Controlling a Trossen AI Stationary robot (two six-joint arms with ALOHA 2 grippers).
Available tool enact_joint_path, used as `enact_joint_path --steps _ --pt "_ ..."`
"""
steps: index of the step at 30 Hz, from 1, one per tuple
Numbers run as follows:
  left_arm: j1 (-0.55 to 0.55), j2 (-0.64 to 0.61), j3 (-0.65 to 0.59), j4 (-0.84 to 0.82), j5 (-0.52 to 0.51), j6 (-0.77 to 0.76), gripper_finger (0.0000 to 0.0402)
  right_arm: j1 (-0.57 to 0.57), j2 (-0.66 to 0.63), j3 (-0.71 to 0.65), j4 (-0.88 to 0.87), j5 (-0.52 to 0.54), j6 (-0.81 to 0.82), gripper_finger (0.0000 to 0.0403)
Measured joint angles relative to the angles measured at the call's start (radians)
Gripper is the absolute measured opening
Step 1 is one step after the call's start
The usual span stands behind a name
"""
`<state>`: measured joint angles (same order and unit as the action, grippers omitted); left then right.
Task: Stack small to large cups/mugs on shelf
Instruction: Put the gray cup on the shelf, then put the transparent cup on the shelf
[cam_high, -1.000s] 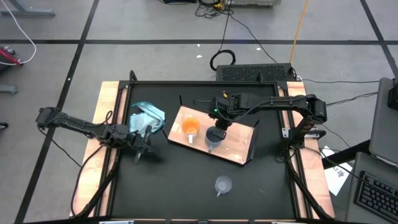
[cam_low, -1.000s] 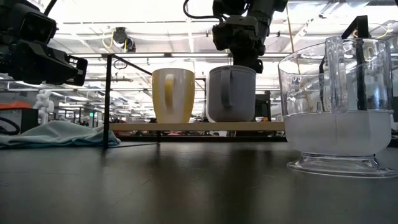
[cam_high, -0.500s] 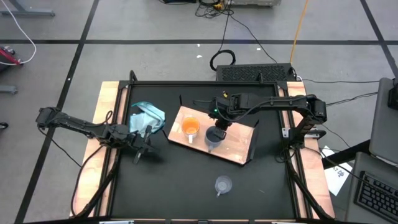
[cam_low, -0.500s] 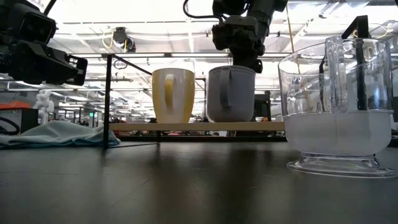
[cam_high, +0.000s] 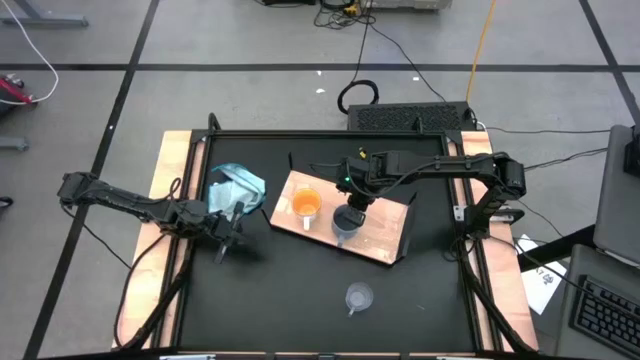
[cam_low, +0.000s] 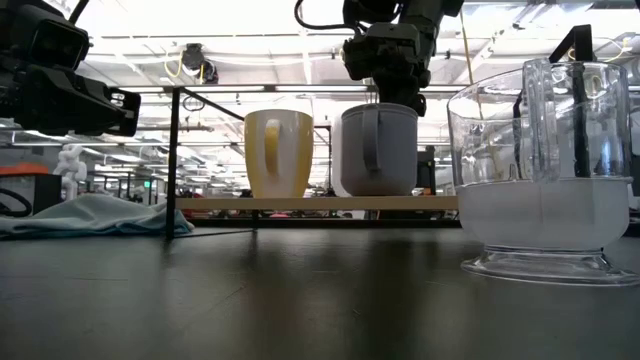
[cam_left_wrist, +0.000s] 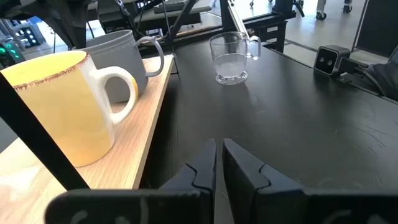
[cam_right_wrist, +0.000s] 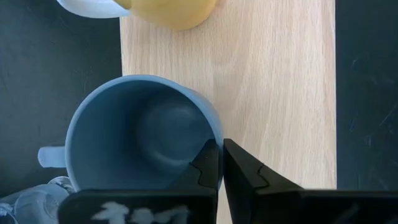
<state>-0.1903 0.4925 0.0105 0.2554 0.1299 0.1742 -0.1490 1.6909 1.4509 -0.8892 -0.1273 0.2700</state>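
Black table (cam_high: 300, 290) with pale wood side rails, grey tiled floor around it, cables and a dark keyboard-like unit (cam_high: 410, 117) behind the far edge. In the low view, a bright workshop with ceiling lights shows beyond.

Far left: left arm reaches in low over the table, left claw (cam_high: 228, 243) near the table's left side, fingers (cam_left_wrist: 205, 165) almost touching, nothing between them, holding nothing. Just beside it, toward the far side, a crumpled teal-blue cloth (cam_high: 236, 187) lies on the table.

Centre: flat rectangular light-wood shelf board (cam_high: 385, 235) with dark brackets stands angled, raised above the table. On its left part stands the yellow mug with pale handle (cam_high: 306, 205), upright. Right of it the blue-grey ceramic mug with handle (cam_high: 345, 224), upright on the board near its front edge, close to the yellow mug but apart.

Right arm comes from the right rail across the board; right claw (cam_right_wrist: 219, 163) is directly above the blue-grey mug, closed, with fingertips at its rim wall; whether it pinches the rim cannot be told.

Front, right of centre: clear glassy cup with handle (cam_high: 358, 297) stands alone on the table, well apart from the shelf.
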Motion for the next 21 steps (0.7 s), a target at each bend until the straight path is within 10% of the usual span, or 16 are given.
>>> enact_joint_path --steps 21 --pt "0.000 0.000 0.000 -0.002 0.000 -0.010 0.0031 0.000 0.000 0.000 0.025 0.008 0.032 0.0087"
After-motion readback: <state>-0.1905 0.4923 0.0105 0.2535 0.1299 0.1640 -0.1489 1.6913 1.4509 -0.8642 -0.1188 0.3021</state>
